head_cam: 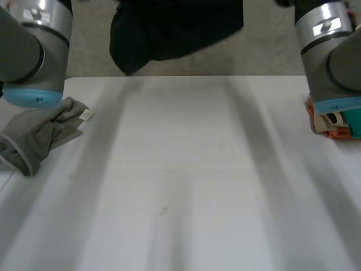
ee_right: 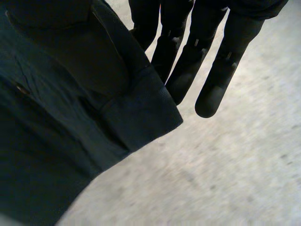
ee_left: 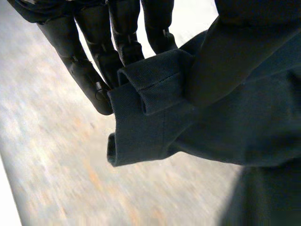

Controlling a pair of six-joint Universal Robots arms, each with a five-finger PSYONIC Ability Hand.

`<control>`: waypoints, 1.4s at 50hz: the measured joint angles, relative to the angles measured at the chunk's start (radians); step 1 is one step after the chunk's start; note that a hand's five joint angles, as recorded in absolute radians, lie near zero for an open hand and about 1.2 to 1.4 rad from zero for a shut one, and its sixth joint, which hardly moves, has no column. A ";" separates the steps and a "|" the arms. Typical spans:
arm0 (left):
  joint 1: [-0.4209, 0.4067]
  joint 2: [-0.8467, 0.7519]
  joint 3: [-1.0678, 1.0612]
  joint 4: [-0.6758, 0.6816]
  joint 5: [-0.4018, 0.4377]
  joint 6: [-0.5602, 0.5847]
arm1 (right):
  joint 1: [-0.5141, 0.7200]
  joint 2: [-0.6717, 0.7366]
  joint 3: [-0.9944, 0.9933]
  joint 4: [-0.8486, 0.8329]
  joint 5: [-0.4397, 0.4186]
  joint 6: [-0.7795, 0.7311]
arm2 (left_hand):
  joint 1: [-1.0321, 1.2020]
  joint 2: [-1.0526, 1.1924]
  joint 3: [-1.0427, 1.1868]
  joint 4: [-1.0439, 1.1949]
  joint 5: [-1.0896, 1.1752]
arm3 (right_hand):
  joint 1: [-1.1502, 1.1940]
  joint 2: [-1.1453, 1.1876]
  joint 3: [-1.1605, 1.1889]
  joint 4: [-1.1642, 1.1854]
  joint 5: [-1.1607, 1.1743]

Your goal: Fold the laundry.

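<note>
Dark garment (head_cam: 175, 31) hangs bunched in the upper centre of the head frame, past the far edge of the white table (head_cam: 180, 180). Its long axis runs side to side, and its lower lobe sags toward the lower left. My left hand (ee_left: 94, 77) pinches a stitched hem between straight fingers and thumb, and my right hand (ee_right: 216, 80) clamps another edge the same way. Neither is nearer. I judge the next move draws it toward me over the bare tabletop, avoiding the grey cloth (head_cam: 42, 132) at middle left.
</note>
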 measured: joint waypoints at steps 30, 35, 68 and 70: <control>-0.033 0.091 -0.815 -0.204 0.025 0.074 | 0.022 0.190 0.491 0.351 0.013 -0.239 | -0.545 -0.625 -0.616 -0.633 -0.598 | 0.000 0.004 0.000 0.000 0.000; -0.013 0.149 -0.851 -0.249 0.032 0.081 | 0.012 0.126 0.554 0.329 -0.015 -0.214 | -0.516 -0.593 -0.586 -0.591 -0.556 | 0.000 0.004 0.000 0.000 0.000; 0.032 -0.132 -0.651 -0.113 0.092 0.179 | 0.013 0.109 0.577 0.315 -0.023 -0.216 | -0.022 -0.004 0.001 -0.004 -0.030 | 0.000 0.004 0.000 0.000 0.000; 0.027 -0.094 -0.666 -0.118 0.070 0.169 | 0.013 0.106 0.577 0.317 -0.018 -0.222 | -0.022 -0.004 0.001 -0.004 -0.030 | 0.000 0.004 0.000 0.000 0.000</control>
